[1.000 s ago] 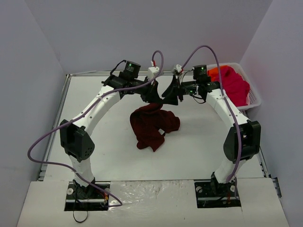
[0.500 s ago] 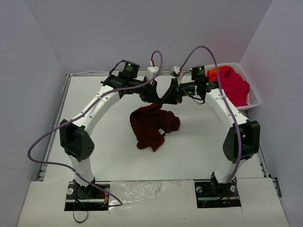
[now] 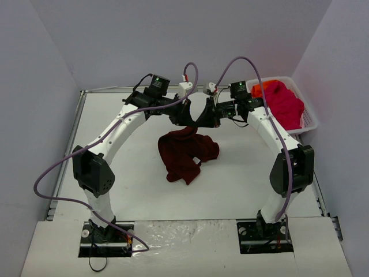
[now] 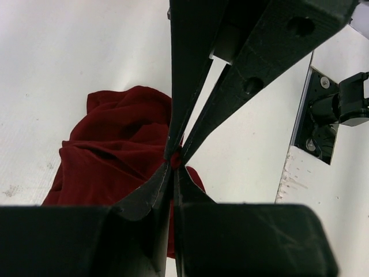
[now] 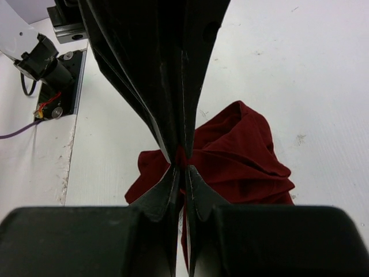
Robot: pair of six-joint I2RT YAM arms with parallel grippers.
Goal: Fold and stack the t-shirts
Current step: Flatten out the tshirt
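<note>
1. The dark maroon cloth t-shirt (image 3: 185, 154) is a crumpled bunch. Its long axis runs from a raised far peak towards the near edge, leaning slightly left.
2. It lies mid-table on the white table (image 3: 242, 167), with its peak lifted.
3. The left gripper (image 4: 174, 164) and right gripper (image 5: 183, 167) meet tip to tip, both clamped on that peak.
4. A white plastic lattice basket (image 3: 309, 120) stands well apart at far right, holding a bright pink shirt (image 3: 285, 104) and an orange shirt (image 3: 260, 88).
5. The cloth is deeply creased; which part is pinched is unclear.
</note>
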